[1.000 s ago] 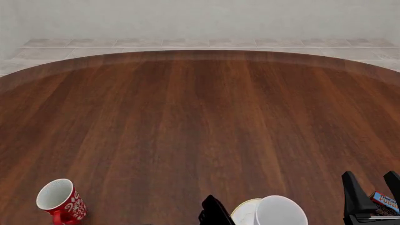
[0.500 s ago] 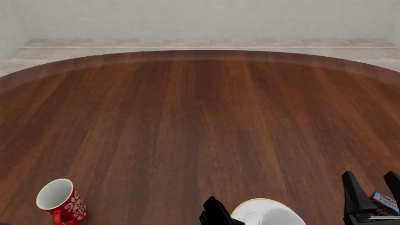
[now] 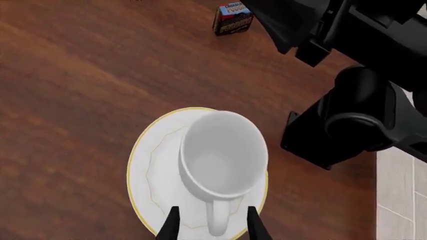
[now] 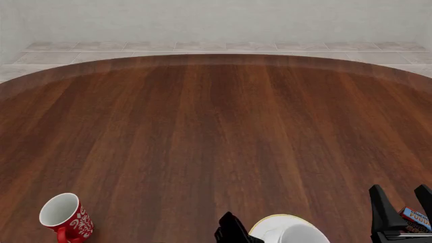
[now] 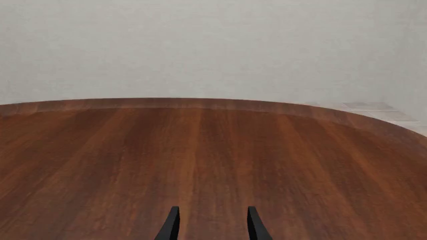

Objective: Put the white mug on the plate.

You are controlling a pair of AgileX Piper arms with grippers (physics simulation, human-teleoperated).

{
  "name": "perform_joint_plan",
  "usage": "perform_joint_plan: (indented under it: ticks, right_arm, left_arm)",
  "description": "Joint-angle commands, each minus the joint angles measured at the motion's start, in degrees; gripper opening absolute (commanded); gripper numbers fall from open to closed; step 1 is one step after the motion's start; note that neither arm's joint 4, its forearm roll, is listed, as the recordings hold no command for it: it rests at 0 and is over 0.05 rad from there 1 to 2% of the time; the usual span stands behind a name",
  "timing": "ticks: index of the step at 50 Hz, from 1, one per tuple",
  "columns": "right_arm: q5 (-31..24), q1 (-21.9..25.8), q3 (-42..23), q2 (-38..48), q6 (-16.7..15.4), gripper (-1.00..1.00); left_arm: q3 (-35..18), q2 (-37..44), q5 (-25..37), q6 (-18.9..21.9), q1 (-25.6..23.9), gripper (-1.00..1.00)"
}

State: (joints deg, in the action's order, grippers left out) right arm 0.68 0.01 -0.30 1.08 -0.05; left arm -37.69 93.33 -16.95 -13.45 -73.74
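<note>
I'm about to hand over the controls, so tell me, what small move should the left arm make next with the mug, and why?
Probably back the left hand straight away from the handle. The white mug appears to sit upright on the plate, and the fingers flank the handle with gaps, apparently released.

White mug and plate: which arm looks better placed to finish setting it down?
The left. Its gripper straddles the white mug's handle, over the plate. The right gripper faces only bare table.

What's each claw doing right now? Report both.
Left claw: fingers either side of the mug handle over the plate; whether it grips cannot be told.
Right claw: open, holding nothing.
</note>
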Motion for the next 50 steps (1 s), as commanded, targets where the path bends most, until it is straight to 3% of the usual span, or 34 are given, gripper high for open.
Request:
perform_joint_plan:
  ticks: [1,17,50]
  right_arm:
    - [0.0,0.0,0.0,0.0,0.0,1.00]
    - [0.0,0.0,0.0,0.0,0.0,1.00]
    - [0.0,0.0,0.0,0.0,0.0,1.00]
  left_arm:
    - [0.7,-2.1,1.1,0.4,-0.2,1.00]
    - [3.1,-8.0,3.0,-0.1,-0.1,1.00]
    - [9.9,-27.8,9.1,-0.7,2.6,1.00]
